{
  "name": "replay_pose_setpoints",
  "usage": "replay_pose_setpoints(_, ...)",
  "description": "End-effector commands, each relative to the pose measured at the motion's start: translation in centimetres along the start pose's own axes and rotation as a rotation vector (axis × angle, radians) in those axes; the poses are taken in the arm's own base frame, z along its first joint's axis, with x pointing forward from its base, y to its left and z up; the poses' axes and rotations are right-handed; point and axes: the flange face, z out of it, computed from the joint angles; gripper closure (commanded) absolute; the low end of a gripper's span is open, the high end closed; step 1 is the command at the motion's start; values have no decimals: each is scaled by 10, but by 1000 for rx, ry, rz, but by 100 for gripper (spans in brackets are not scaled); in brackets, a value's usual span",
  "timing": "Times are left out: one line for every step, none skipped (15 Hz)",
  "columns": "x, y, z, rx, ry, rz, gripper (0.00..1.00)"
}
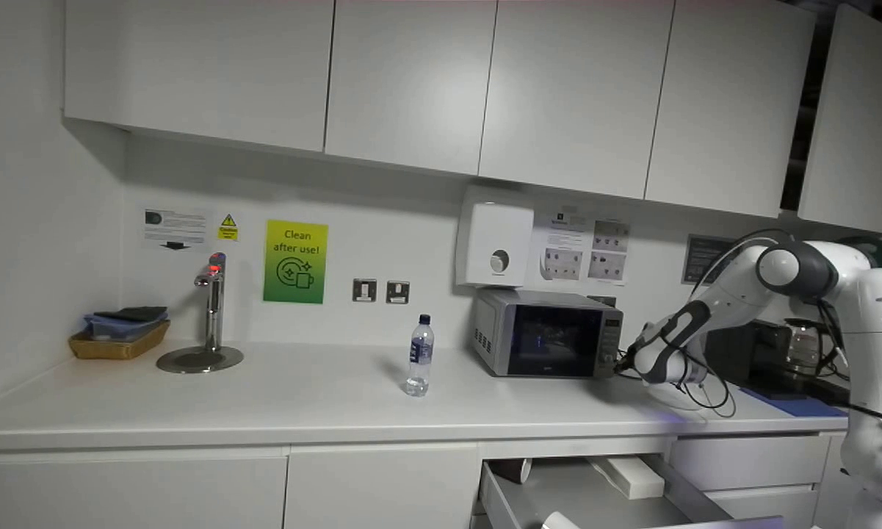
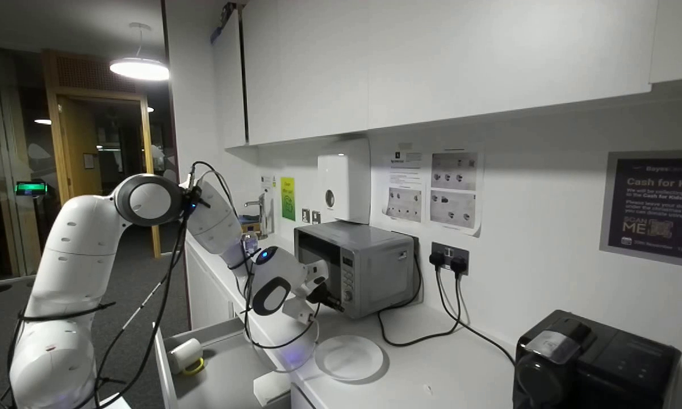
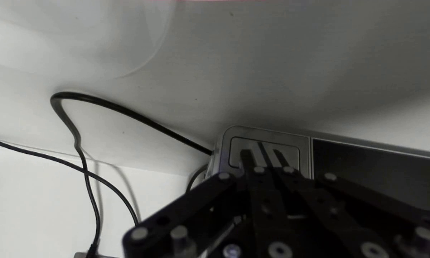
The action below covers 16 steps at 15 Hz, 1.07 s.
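My gripper [image 3: 262, 148] is shut, its two fingers side by side with nothing seen between them. It points at the lower front of the grey microwave [image 1: 493, 295], on the control-panel side. In the wrist view the fingertips overlap a rectangular outlined button [image 3: 290, 156] beside the dark door window [image 3: 372, 175]. Whether they touch it, I cannot tell. In an exterior view the black gripper [image 2: 338, 307] is at the panel's bottom corner, below the buttons and knob of the microwave [image 2: 383, 272]. The door looks closed.
A white plate [image 2: 349, 358] lies on the counter near the arm. Below, an open drawer [image 1: 501, 507] holds a white mug [image 2: 185, 355] and a white box [image 1: 631, 476]. Black cables [image 2: 400, 344] run beside the microwave. A bottle [image 1: 420, 360] and a coffee machine [image 2: 596, 363] stand on the counter.
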Motion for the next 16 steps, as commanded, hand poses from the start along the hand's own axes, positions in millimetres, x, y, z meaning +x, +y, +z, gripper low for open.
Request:
replay_pose_setpoints(7, 5, 12, -18, 10, 1, 100)
replay_pose_setpoints(7, 6, 15, -19, 11, 0, 100)
replay_pose_setpoints(8, 6, 18, -19, 12, -2, 100)
replay_pose_setpoints(10, 6, 20, -23, 14, -2, 100)
replay_pose_setpoints(11, 5, 23, -23, 15, -1, 100)
replay_pose_setpoints(12, 4, 25, -22, 17, -5, 100)
replay_pose_setpoints(14, 3, 28, -22, 21, -6, 100)
replay_pose_setpoints(16, 1, 30, -21, 23, -7, 100)
replay_pose_setpoints(17, -1, 32, -19, 25, -8, 100)
replay_pose_setpoints(19, -2, 34, -18, 28, -9, 100)
replay_pose_setpoints(19, -4, 37, -16, 28, -9, 100)
replay_pose_setpoints(18, -5, 38, -14, 27, -10, 100)
replay_pose_setpoints(18, -6, 39, -13, 26, -9, 100)
replay_pose_setpoints(18, -7, 40, -13, 25, -8, 100)
replay_pose_setpoints(19, -8, 41, -13, 28, -8, 100)
replay_pose_setpoints(21, -8, 42, -12, 31, -8, 100)
